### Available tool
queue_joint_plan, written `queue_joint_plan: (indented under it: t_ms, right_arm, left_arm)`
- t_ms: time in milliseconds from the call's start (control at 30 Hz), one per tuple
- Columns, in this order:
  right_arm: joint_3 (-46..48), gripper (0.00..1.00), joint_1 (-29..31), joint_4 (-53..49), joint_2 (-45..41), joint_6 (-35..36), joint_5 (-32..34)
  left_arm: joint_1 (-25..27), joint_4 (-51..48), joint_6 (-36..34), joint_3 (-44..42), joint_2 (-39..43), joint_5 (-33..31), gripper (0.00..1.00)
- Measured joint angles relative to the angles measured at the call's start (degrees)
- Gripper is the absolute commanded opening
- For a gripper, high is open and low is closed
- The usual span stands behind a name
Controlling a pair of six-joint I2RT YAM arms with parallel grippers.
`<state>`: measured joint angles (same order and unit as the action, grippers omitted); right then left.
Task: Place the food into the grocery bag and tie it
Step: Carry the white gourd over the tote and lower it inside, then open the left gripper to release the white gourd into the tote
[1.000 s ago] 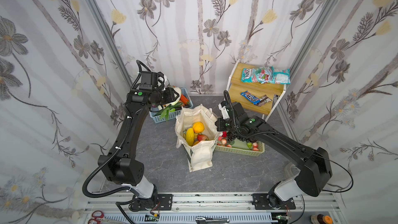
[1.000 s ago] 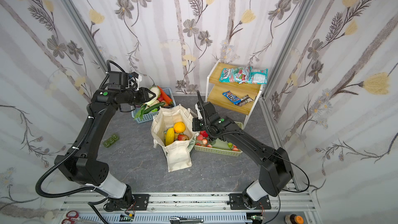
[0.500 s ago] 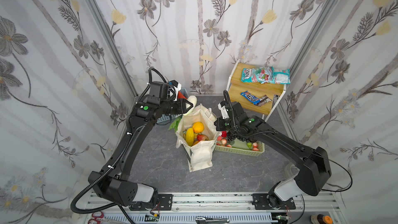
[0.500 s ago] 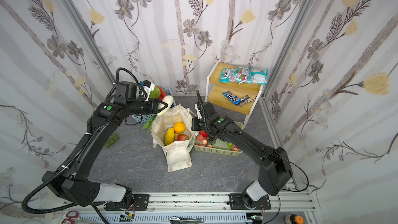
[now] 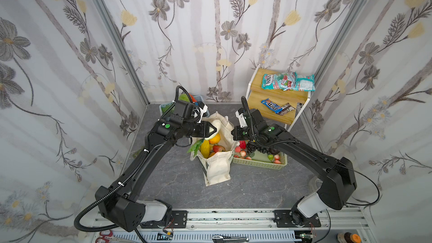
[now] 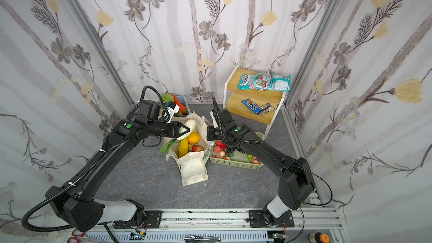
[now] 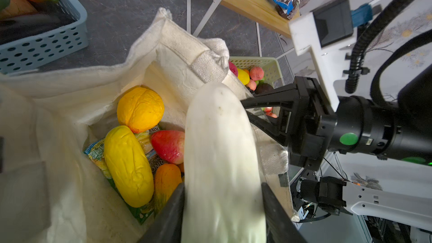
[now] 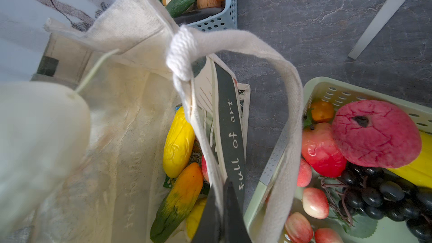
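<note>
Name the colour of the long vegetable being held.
The vegetable is pale white-green, clearest in left wrist view.

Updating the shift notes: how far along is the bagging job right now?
Done: the round orange, yellow fruit and snack packet lie inside the grocery bag. In hand: the left gripper holds the pale vegetable over the bag's mouth, while the right gripper pinches the bag's rim. Left: drop the vegetable in, then tie the handles, which hang loose.
</note>
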<state>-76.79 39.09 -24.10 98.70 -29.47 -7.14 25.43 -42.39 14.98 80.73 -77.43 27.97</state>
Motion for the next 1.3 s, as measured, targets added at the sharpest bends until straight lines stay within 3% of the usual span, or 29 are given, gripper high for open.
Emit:
queue_joint_plan:
  t_ms: [800, 1300]
  right_arm:
    - [-1.1, 0.0, 1.6, -1.4, -1.2, 0.0, -1.5]
    - [-1.2, 0.0, 3.2, -0.8, -1.7, 0.0, -2.8]
  left_arm:
    - [2.0, -4.4, -1.7, 0.7, -12.6, -9.4, 0.43]
    - [3.1, -4.9, 0.6, 4.5, -19.4, -21.3, 0.43]
